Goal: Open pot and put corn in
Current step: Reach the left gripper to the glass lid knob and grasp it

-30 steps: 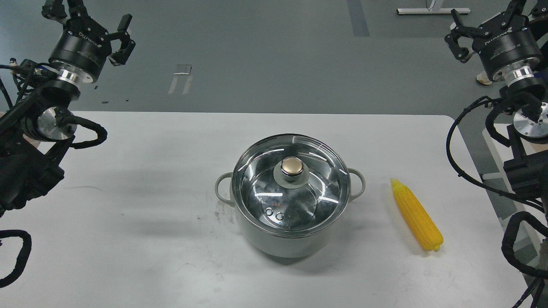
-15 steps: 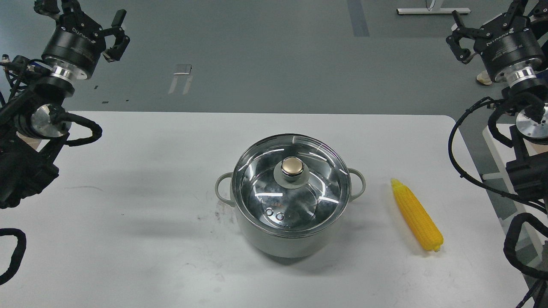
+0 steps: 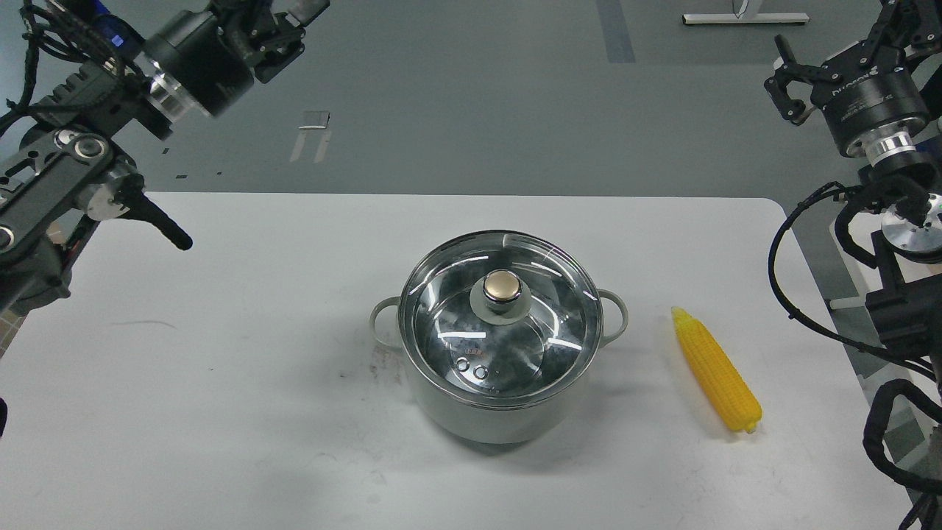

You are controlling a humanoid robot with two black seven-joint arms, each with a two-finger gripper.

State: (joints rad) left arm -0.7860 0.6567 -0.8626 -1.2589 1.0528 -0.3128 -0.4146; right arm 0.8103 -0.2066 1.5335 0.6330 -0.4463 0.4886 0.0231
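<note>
The left gripper (image 3: 283, 22) hangs at ten o'clock, above the floor beyond the counter (image 3: 221, 368); its jaws run off the top edge, so their gap cannot be told. The pot (image 3: 500, 408) sits mid-counter, its glass lid (image 3: 500, 324) with gold knob (image 3: 503, 285) closed on it. The corn (image 3: 715, 370) lies flat at three o'clock, near the pot but apart, tip pointing away. At two o'clock the right gripper (image 3: 798, 73) hovers off the counter's edge, jaws spread and empty.
</note>
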